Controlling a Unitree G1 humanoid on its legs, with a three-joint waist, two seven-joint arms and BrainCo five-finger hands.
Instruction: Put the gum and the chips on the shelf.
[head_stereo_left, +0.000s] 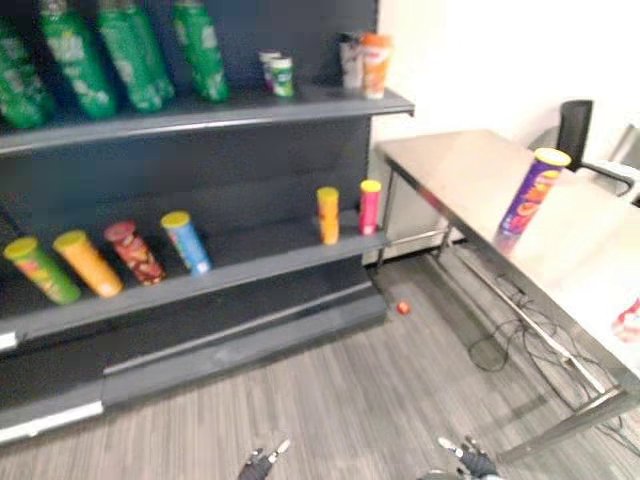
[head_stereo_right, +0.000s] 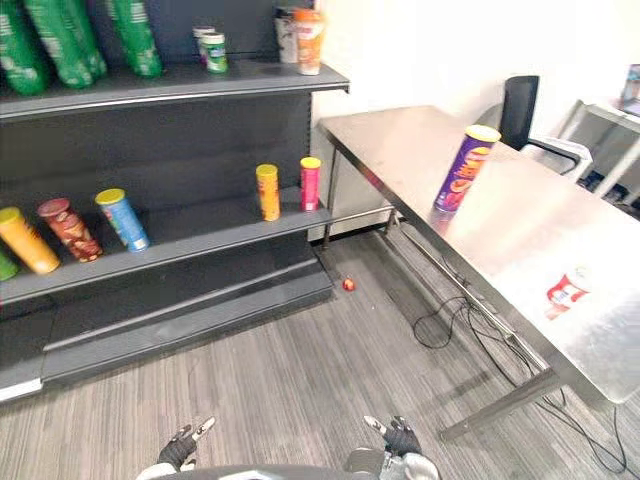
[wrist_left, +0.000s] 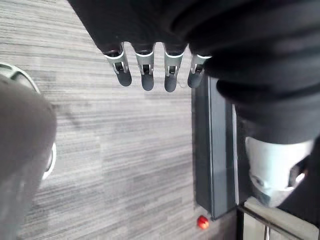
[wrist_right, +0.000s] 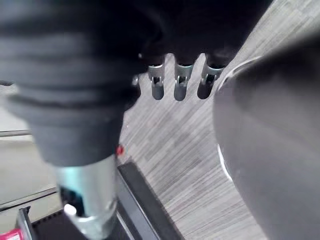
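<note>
A tall purple chips can (head_stereo_left: 531, 200) with a yellow lid stands upright on the steel table (head_stereo_right: 400, 140) at the right. Nearer the table's front lies a small red-and-white pack (head_stereo_right: 566, 292), possibly the gum. The dark shelf unit (head_stereo_left: 250, 262) stands at the left. My left hand (head_stereo_right: 185, 445) and right hand (head_stereo_right: 395, 435) hang low at the bottom edge, far from the table and the shelf. In the wrist views the left fingers (wrist_left: 145, 75) and the right fingers (wrist_right: 180, 82) are straight over the grey floor and hold nothing.
The middle shelf carries several chip cans (head_stereo_left: 185, 240), with an orange can (head_stereo_left: 328, 214) and a pink one (head_stereo_left: 370, 206) at its right end. Green bottles (head_stereo_left: 130, 50) and small cans (head_stereo_left: 282, 75) fill the top shelf. A small red thing (head_stereo_left: 403, 308) lies on the floor. A black chair (head_stereo_right: 518, 105) stands behind the table.
</note>
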